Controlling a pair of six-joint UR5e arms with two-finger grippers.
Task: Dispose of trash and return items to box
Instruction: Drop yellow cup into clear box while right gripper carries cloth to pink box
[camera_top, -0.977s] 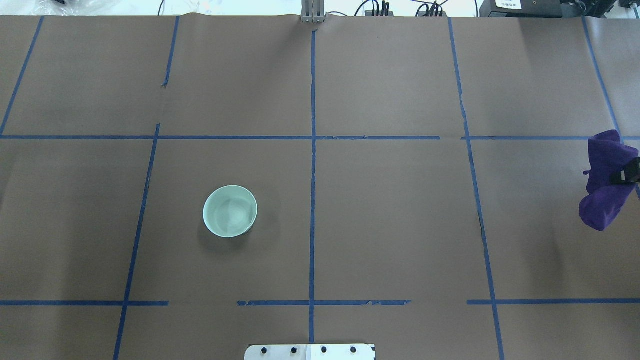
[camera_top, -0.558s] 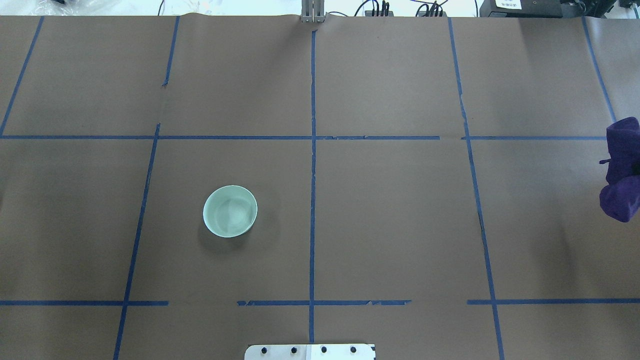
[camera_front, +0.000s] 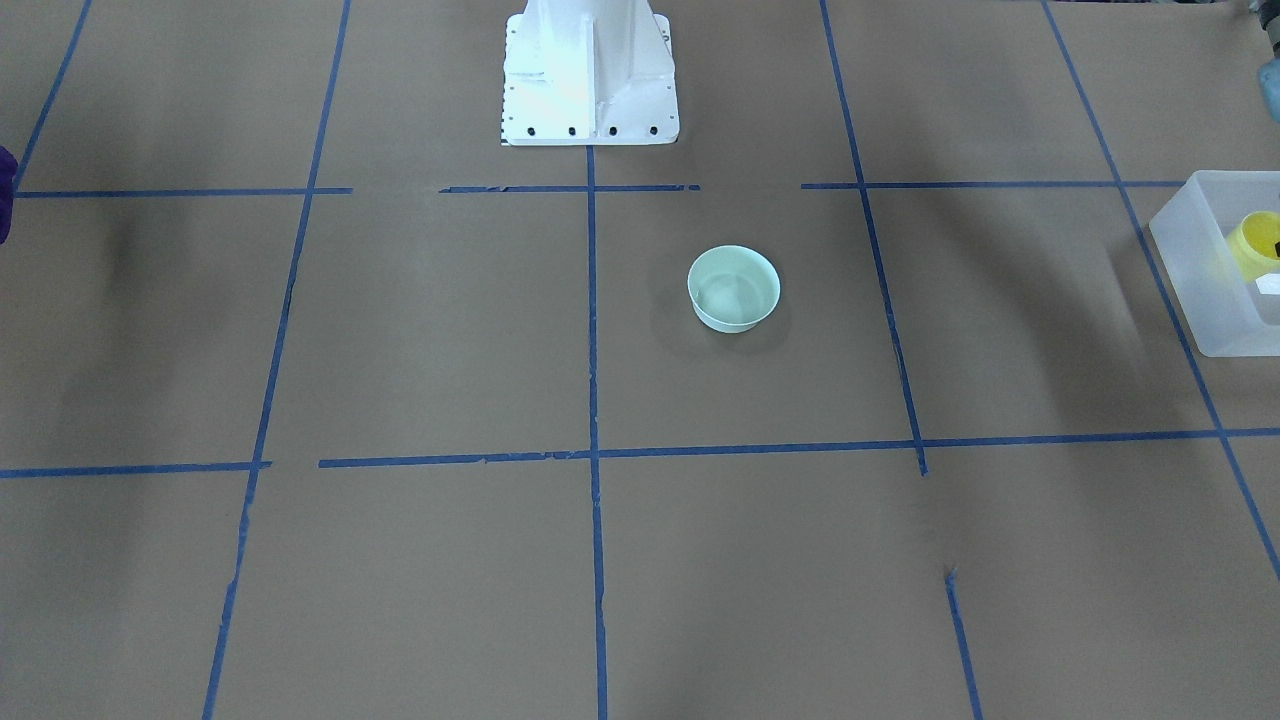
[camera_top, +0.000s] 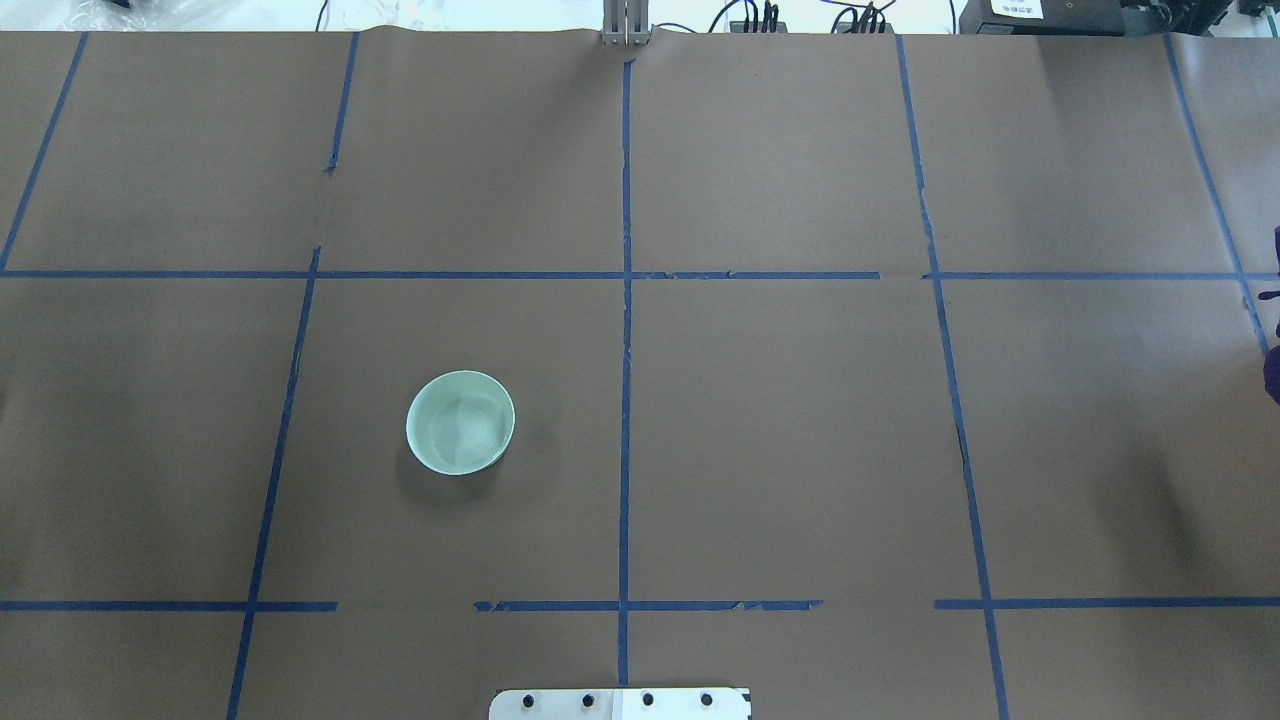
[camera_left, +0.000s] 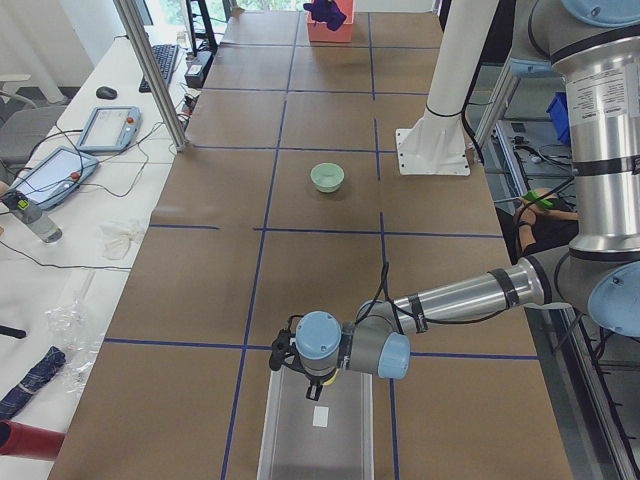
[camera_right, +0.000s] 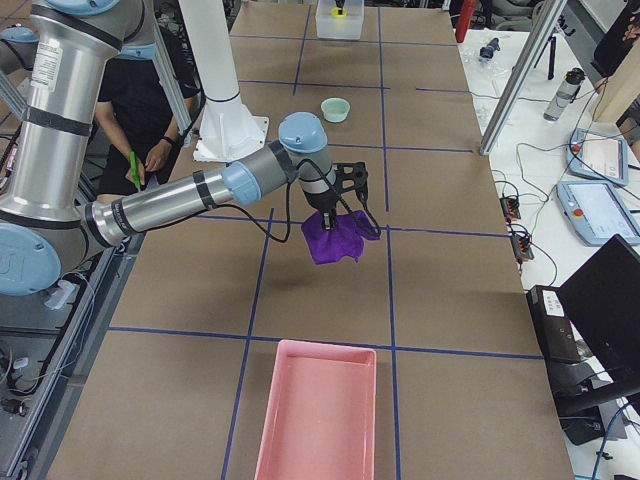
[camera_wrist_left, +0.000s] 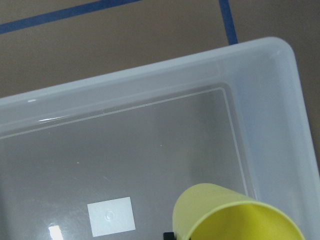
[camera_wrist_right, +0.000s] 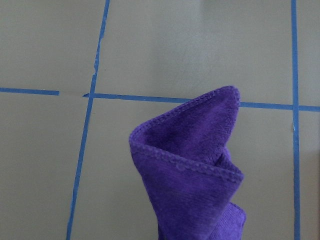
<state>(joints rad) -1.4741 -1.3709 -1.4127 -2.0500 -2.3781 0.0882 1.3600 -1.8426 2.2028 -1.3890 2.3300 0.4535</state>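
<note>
My left gripper (camera_left: 318, 384) is shut on the small yellow cup (camera_wrist_left: 235, 217) and holds it tilted, low inside the frosted white box (camera_wrist_left: 150, 95). The cup (camera_front: 1258, 240) and box (camera_front: 1190, 270) also show at the right edge of the front-facing view. My right gripper (camera_right: 333, 203) is shut on a purple cloth (camera_right: 336, 238), which hangs above the brown table. The cloth fills the lower right wrist view (camera_wrist_right: 192, 170). Only a sliver of it (camera_top: 1272, 372) shows at the overhead view's right edge.
A pale green bowl (camera_top: 460, 422) stands upright on the table's left half, left of the centre tape line. A pink tray (camera_right: 315, 410) lies at the table's right end, beyond the cloth. The robot's white base (camera_front: 588, 70) stands at the table's near edge.
The purple cloth in my right gripper has moved right and almost out of the overhead view. The bowl has not moved.
</note>
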